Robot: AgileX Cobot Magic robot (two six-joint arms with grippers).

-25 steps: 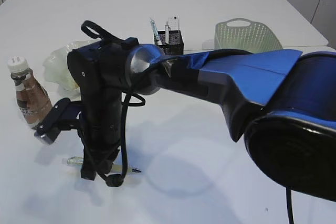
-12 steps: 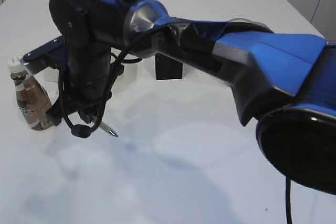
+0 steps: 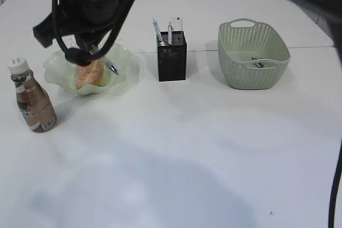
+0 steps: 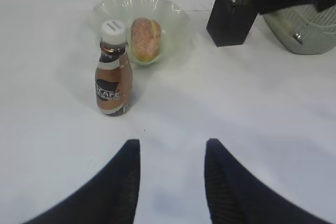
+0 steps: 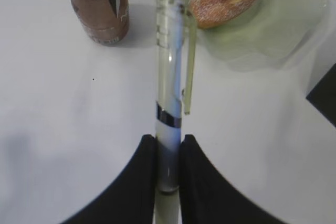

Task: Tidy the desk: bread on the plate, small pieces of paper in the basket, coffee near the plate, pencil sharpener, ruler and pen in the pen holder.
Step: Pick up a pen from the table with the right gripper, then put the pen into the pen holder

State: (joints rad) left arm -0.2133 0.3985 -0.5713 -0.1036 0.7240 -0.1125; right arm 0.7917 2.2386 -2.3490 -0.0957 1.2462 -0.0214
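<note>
My right gripper [image 5: 168,141] is shut on a clear pen [image 5: 170,66] and holds it in the air over the desk [image 3: 176,148]. In the exterior view the pen's tip [image 3: 113,69] hangs over the green plate [image 3: 130,60], where the bread [image 3: 88,74] lies. The coffee [image 3: 33,97] stands upright to the left of the plate. The black pen holder [image 3: 172,58] holds another pen and a clear ruler [image 3: 176,24]. My left gripper [image 4: 172,144] is open and empty, high over bare desk in front of the coffee [image 4: 113,77]. The pencil sharpener is out of view.
The green basket [image 3: 254,54] stands at the right of the pen holder with small scraps [image 3: 257,62] in its bottom. The right arm [image 3: 88,4] crosses the upper left of the exterior view. A seam runs across the desk behind the plate.
The right arm lifted the pen off the front-left desk and carried it up and back to above the plate. The left gripper has not changed.
</note>
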